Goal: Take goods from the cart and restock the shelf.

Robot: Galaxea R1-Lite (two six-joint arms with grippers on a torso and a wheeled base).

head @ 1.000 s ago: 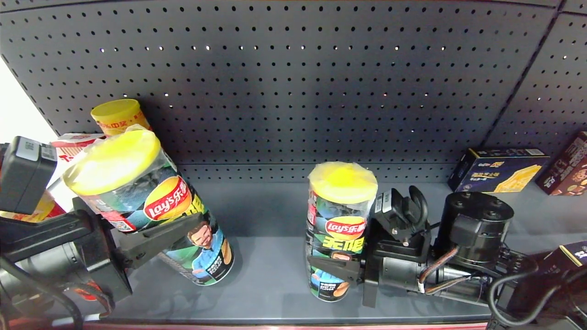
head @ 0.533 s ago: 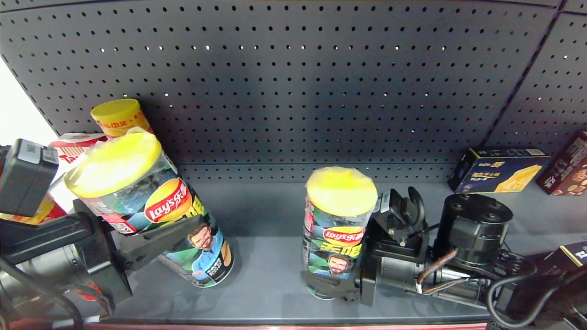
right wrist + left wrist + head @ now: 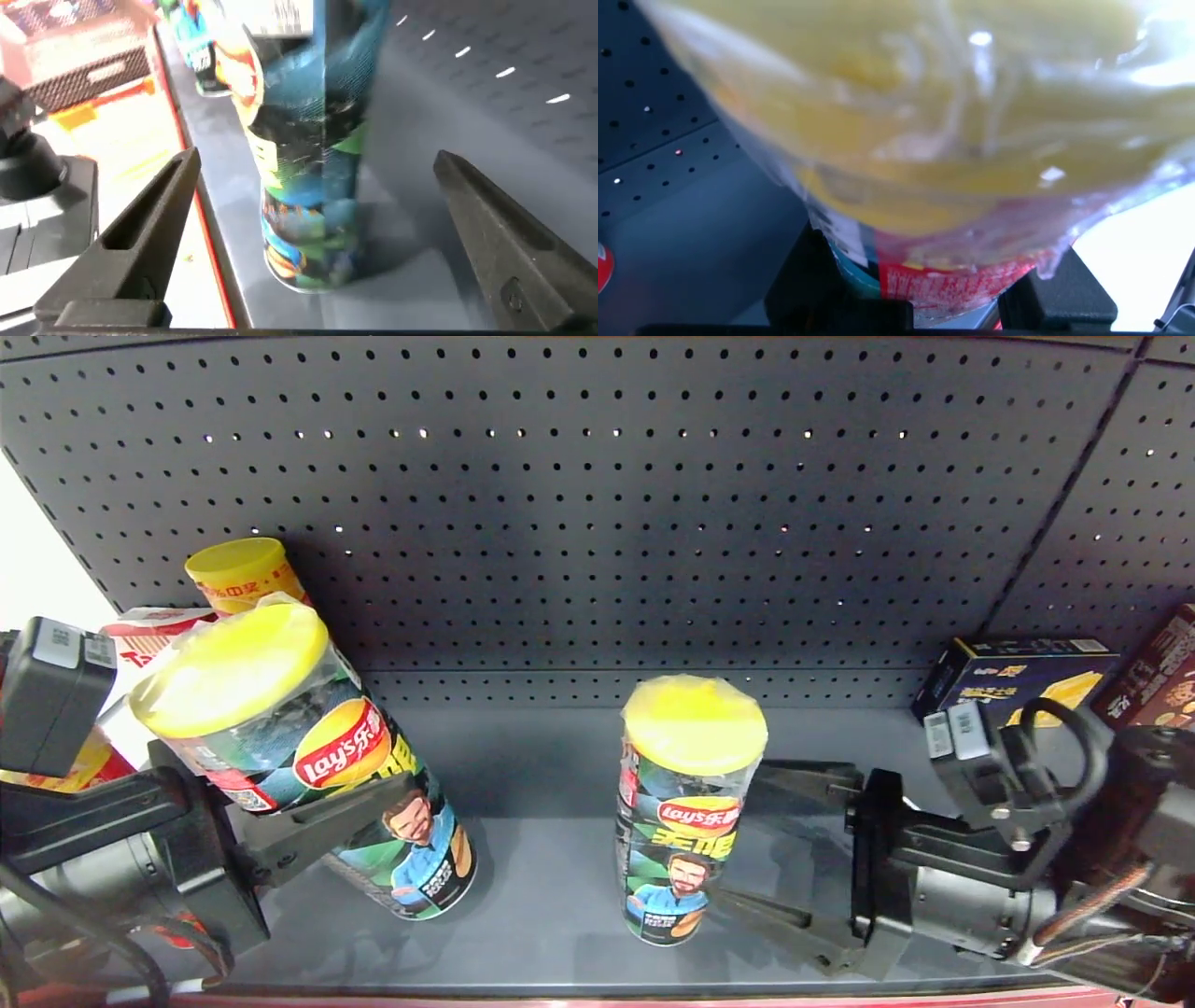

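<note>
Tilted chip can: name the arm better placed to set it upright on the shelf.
Left. The left gripper is shut on the tilted chip can; the right gripper stands open, clear of the upright chip can, holding nothing.

A dark perforated back panel (image 3: 597, 523) rises behind the shelf (image 3: 541, 756). At the shelf's rear right corner lies a blue box (image 3: 1018, 667), with a brown box (image 3: 1162, 663) just beside it at the right edge. At the rear left stands a yellow-lidded can (image 3: 238, 565), with a red-and-white packet (image 3: 154, 621) beside it.

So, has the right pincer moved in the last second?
Yes. The right pincer has let go of the upright chips can and drawn back to the robot's right, toward the dark blue box.
</note>
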